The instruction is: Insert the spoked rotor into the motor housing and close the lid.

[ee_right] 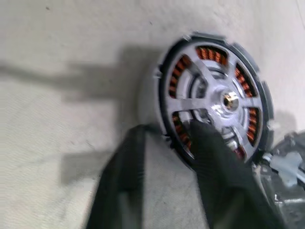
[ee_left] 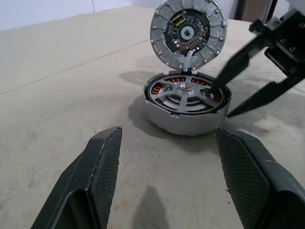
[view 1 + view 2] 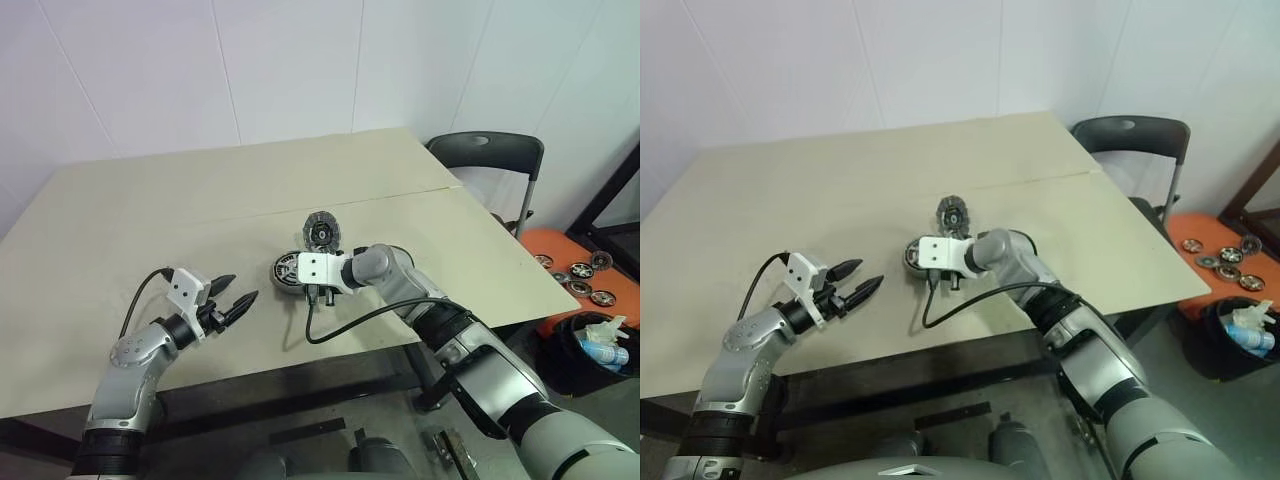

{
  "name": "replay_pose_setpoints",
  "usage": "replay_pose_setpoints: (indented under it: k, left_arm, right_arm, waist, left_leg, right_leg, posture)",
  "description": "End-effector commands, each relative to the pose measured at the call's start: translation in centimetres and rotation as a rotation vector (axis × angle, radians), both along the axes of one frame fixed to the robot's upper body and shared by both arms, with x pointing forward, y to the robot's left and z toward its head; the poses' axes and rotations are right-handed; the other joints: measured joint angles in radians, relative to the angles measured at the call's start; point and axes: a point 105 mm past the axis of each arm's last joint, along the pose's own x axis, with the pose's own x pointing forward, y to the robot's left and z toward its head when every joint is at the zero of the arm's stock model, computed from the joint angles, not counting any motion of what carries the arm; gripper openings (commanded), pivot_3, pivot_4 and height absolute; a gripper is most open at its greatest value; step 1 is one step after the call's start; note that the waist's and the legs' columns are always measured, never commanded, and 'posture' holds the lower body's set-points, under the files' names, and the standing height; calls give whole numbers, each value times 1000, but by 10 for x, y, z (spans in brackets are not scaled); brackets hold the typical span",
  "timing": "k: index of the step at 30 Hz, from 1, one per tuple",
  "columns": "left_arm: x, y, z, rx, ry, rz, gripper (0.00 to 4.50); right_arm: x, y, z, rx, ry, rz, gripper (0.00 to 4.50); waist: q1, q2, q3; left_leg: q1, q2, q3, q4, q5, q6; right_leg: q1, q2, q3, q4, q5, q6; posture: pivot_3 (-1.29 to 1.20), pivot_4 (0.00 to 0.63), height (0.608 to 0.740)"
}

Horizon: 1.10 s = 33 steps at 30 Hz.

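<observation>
The motor housing (image 2: 183, 119) sits on the table, with copper windings showing inside its rim. Inside it the spoked rotor (image 2: 185, 93) lies flat. The lid (image 2: 188, 32) stands upright at the housing's far edge, its dark inner face turned toward me. My right gripper (image 2: 221, 100) is at the housing's right rim with its fingers apart. One fingertip (image 1: 205, 143) rests over the rotor and the other (image 1: 126, 176) is outside the wall. My left gripper (image 3: 243, 290) hovers open and empty to the left of the housing, pointing at it.
The beige table (image 3: 200, 200) has a seam across its middle and its front edge lies close under both arms. Off the right side stand a dark chair (image 3: 490, 150), an orange tray (image 3: 585, 268) of motor parts and a black bin (image 3: 595, 350).
</observation>
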Motion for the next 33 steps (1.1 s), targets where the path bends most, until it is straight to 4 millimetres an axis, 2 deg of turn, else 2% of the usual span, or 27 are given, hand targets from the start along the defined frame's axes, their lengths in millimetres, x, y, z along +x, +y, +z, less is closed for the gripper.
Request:
replay_pose_setpoints:
  k: [1, 11, 20, 27, 33]
  left_arm:
    - [3, 4, 14, 9, -53, 7, 3327]
    - [4, 6, 14, 14, -53, 11, 3327]
    - [0, 4, 25, 2, -76, -35, 3327]
    - [-12, 0, 34, 34, -84, -111, 3327]
    - [-15, -3, 36, 81, -86, -134, 3327]
  right_arm:
    - [9, -5, 1, -15, -31, -47, 549]
    - [9, -6, 7, 0, -19, -37, 549]
    - [-11, -5, 35, 11, 64, 78, 549]
    - [-35, -10, 19, -65, 168, 128, 549]
    - [-47, 3, 13, -36, 215, 138, 549]
  waist:
    - [1, 0, 0]
    - [3, 0, 0]
    - [4, 0, 0]
    - [4, 0, 1]
    - [4, 0, 1]
  left_leg:
    - [0, 0, 0, 0, 0, 0]
    - [0, 0, 0, 1, 0, 0]
    - [-4, 0, 0, -1, 0, 0]
    - [-5, 0, 0, -4, 0, 1]
    - [-4, 0, 0, -3, -1, 1]
  right_leg:
    - [0, 0, 0, 1, 0, 0]
    - [-1, 0, 0, 3, 0, 0]
    - [-4, -1, 0, -1, 3, 1]
    - [-4, -1, 0, -3, 3, 1]
    - [-3, -1, 0, -3, 0, 1]
  posture:
    - [0, 0, 740]
    - [0, 0, 740]
    - [0, 0, 740]
    - [0, 0, 740]
    - [0, 0, 740]
